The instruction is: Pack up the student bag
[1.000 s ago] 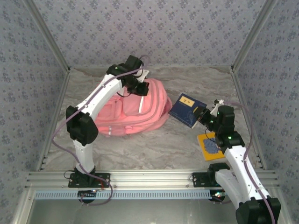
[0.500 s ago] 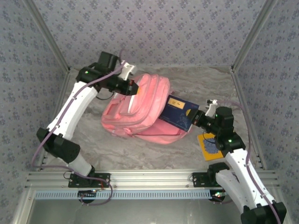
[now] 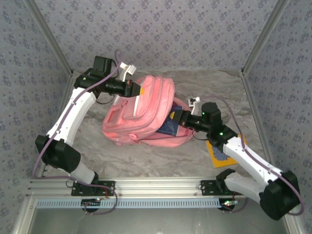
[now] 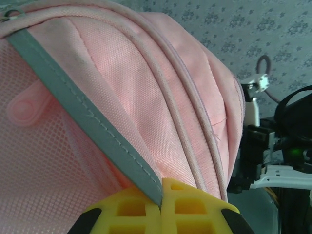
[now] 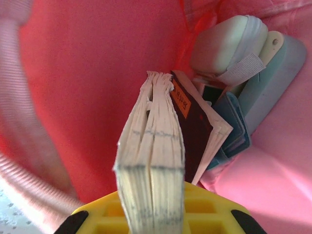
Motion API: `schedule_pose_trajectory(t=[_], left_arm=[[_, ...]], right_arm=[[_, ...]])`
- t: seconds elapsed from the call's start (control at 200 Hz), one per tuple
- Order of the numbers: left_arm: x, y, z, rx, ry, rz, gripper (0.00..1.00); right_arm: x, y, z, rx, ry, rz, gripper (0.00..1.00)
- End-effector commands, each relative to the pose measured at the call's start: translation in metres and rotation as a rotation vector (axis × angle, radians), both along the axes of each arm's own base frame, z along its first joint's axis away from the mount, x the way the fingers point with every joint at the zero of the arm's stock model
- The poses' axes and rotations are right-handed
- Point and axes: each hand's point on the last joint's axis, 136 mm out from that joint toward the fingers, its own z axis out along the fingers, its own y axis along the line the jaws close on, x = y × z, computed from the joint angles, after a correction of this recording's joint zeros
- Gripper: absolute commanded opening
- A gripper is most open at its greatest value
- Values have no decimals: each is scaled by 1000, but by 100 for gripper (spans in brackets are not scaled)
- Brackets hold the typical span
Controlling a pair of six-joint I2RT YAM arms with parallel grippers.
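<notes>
**Student bag, open on table, both grippers engaged**

Item: student bag (image 3: 146, 114), large, pink fabric. It lies mid-table (image 3: 161, 161) between the two arms, its mouth turned toward the right arm.

Left gripper (image 3: 138, 90): at the bag's far upper edge. In the left wrist view the yellow fingers (image 4: 195, 204) are pinched together on the grey trim (image 4: 83, 112) of the bag's front panel, and the pink shell (image 4: 161, 87) rises above them.

Right gripper (image 3: 181, 117): at the bag's mouth, clamped on a navy book (image 3: 170, 124) that is partly inside the opening. In the right wrist view the book's page edge (image 5: 151, 146) stands between the yellow fingers, with pink lining (image 5: 87, 58) all around.

Also inside: dark red booklet (image 5: 195, 122) with an orange label, just beside the book, and a pale pouch (image 5: 229, 44) beyond it.

On table: yellow sheet (image 3: 216, 155) with a blue patch, partly under the right arm.
</notes>
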Motion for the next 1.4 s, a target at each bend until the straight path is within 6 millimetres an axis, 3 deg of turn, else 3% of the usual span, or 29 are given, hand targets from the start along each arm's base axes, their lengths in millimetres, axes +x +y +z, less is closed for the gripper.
schedule_pose_trajectory(t=[0.0,0.19,0.345,0.435,0.49,0.505,0.565,0.63,0.715,0.729,0.894,1.094,1.174,1.239,1.334,1.394], left_arm=[[-26,-7,79,-185,-234,-127,0],[-31,-11,87,-220,-236,-162,0],[-32,-13,92,-234,-245,-177,0],[-29,-14,91,-239,-235,-179,0],[-27,-15,90,-244,-228,-180,0],[-27,-15,90,-244,-228,-180,0],[-25,-15,89,-244,-223,-177,0],[-23,-13,90,-246,-224,-168,0],[-18,-8,90,-243,-221,-141,0],[-16,-7,90,-244,-221,-135,0],[-7,5,88,-249,-213,-75,0],[1,16,80,-231,-202,-20,0],[7,22,75,-212,-201,21,0],[18,32,67,-161,-210,108,0],[37,56,48,-14,-228,298,0],[50,75,33,92,-223,420,0]], right_arm=[[27,14,27,31,-65,-66,0],[70,58,-2,-24,43,-90,0],[88,102,-35,-120,62,-85,5],[100,127,-54,-135,55,-78,18],[103,140,-61,-112,40,-59,34],[107,145,-48,-88,17,-59,40],[112,152,-45,-74,-9,-57,58],[114,151,-35,-63,-50,-56,69],[112,144,-15,-31,-105,-46,77],[108,139,-23,-42,-96,-44,78],[88,105,-7,-83,-174,-61,94],[71,63,-9,-225,-213,-100,99],[68,32,-13,-349,-221,-185,100],[69,-16,-18,-445,-216,-394,100],[54,-65,-17,-418,-217,-528,100],[44,-86,-15,-392,-237,-550,100]])
